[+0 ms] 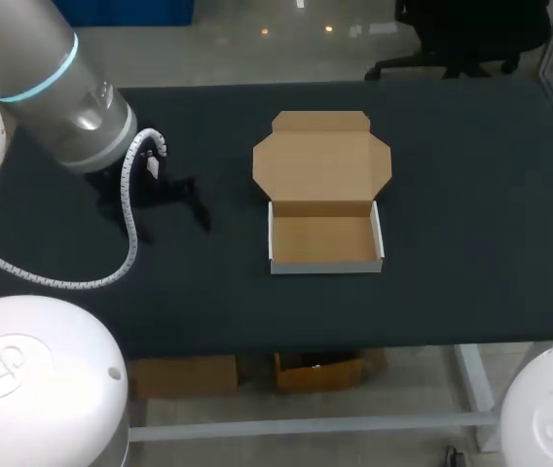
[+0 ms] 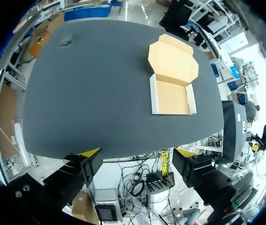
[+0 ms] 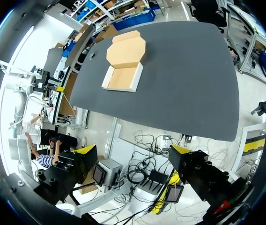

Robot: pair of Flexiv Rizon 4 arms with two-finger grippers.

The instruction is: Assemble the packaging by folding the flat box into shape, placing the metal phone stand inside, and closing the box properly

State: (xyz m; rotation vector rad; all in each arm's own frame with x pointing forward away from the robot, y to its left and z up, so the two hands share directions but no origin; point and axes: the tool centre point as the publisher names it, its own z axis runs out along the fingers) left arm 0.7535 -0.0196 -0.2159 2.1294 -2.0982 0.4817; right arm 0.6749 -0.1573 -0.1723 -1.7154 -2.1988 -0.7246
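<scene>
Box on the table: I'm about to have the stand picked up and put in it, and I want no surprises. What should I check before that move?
1. The box is folded into shape: ok, its walls stand.
2. Its lid is open: ok, laid back behind the walls.
3. The inside is free: ok, nothing lies in it.
4. The stand is clear of the box: ok, it lies to the box's left, apart from it.
5. How the stand lies for a grip: cannot tell, too dark to make out.
6. The left gripper and the right gripper are open and empty: ok.
</scene>
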